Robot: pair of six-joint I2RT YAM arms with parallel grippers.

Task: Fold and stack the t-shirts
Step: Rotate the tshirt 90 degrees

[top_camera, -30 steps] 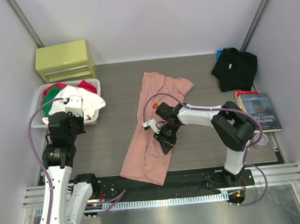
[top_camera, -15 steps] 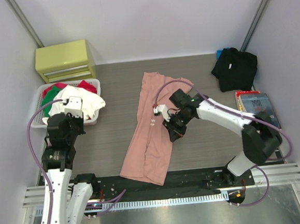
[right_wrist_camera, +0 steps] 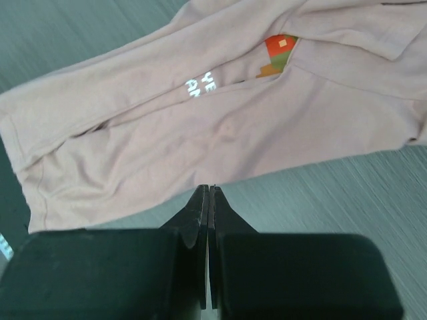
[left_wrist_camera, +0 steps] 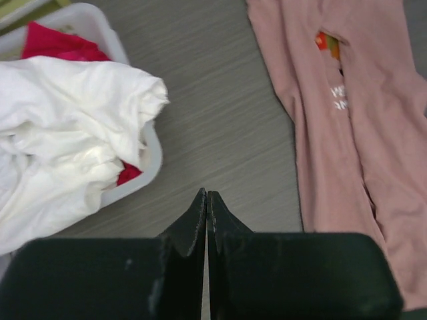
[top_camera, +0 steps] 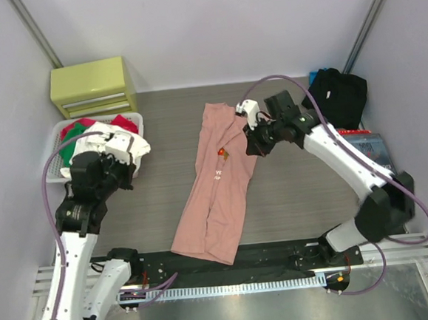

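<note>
From above, our right arm stretches forward, with the right gripper over the pink t-shirt at its right edge, mid-worktop. The black t-shirt lies at the far-right corner. Left wrist: our left gripper is closed and empty beside the basket. Right wrist: the jaws are pressed together, holding nothing.

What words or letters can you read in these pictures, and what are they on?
"HE" with what looks like "AM" under it: white letters on the salmon-pink t-shirt. A fold hides the rest.
Book at the right table edge: there is print on the cover, but it is too small to read and partly behind the right arm.
Yellow drawer box: no writing can be seen.
</note>
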